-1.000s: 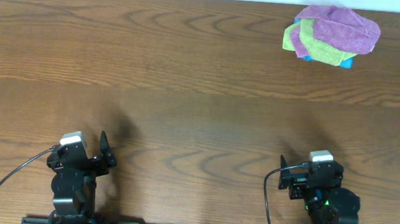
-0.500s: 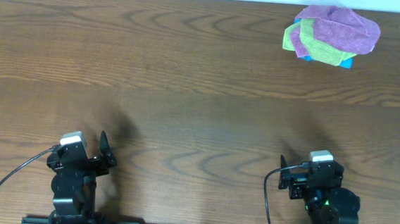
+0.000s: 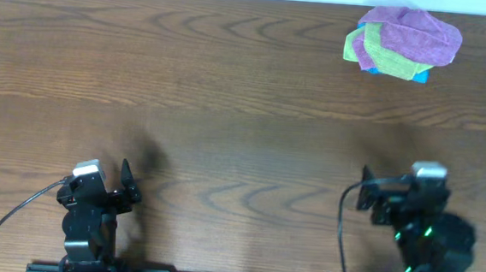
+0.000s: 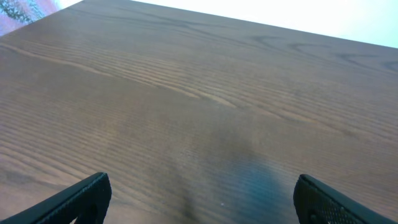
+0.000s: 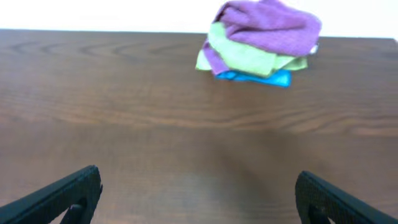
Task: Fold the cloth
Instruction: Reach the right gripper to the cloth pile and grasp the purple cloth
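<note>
The cloth (image 3: 417, 37) lies crumpled on top of the green cloths (image 3: 385, 60) in the upper right of the overhead view, well apart from both arms. I think it must first be lifted off and spread on the table (image 3: 229, 92). The 2 arms sit low at the bottom edge. The left gripper (image 4: 199, 199) and the right gripper (image 5: 199, 193) gape wide and hold nothing.

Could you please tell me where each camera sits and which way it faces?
Overhead: above the table, looking straight down; both arms show at the near edge, left tool and right tool open.
Left wrist: on the left arm, low, facing across the wood; its two fingers show.
Right wrist: on the right arm, low, facing the cloth pile; its fingers show.
Shared: overhead and right wrist both see the cloth pile.
</note>
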